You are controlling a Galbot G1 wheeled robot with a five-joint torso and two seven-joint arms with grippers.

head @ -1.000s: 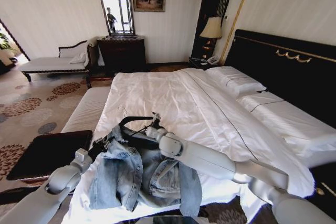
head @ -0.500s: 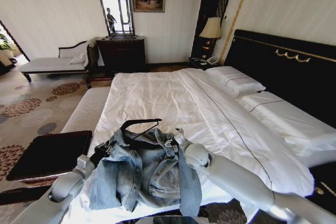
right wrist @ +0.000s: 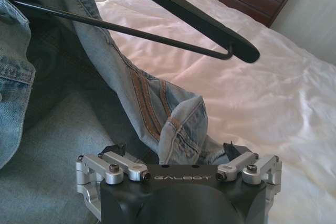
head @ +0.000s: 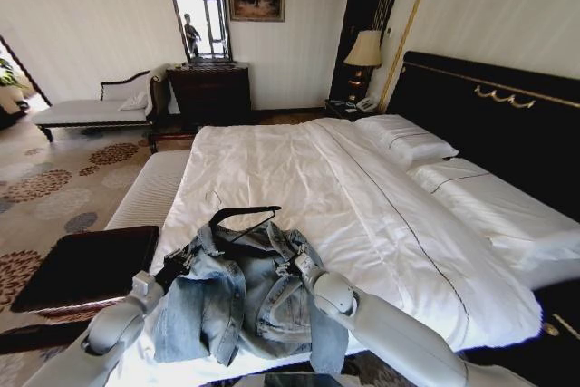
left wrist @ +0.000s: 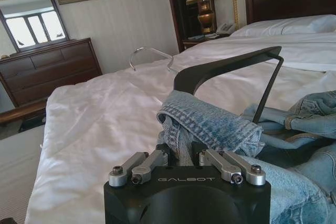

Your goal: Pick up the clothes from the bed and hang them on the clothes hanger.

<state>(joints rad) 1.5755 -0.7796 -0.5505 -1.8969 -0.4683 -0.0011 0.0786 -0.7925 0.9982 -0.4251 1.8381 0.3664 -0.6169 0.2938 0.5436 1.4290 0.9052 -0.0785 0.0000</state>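
Observation:
The light-blue denim clothes lie crumpled at the foot of the white bed. The black clothes hanger rests tilted at the collar, one arm tucked under the denim, its silver hook lying on the duvet. My left gripper is shut on a fold of the jacket's shoulder, just below the hanger's arm. My right gripper is at the opposite collar edge. It stands open, with a denim fold hanging between its fingers under the hanger bar.
A dark low bench stands beside the bed on the left, over patterned carpet. Pillows and the black headboard fill the right. A chaise longue, a dresser and a lamp line the far wall.
My right gripper left the hanger and drew back toward me to the jacket's right collar edge. The hanger settled a little. The left arm hardly moved.

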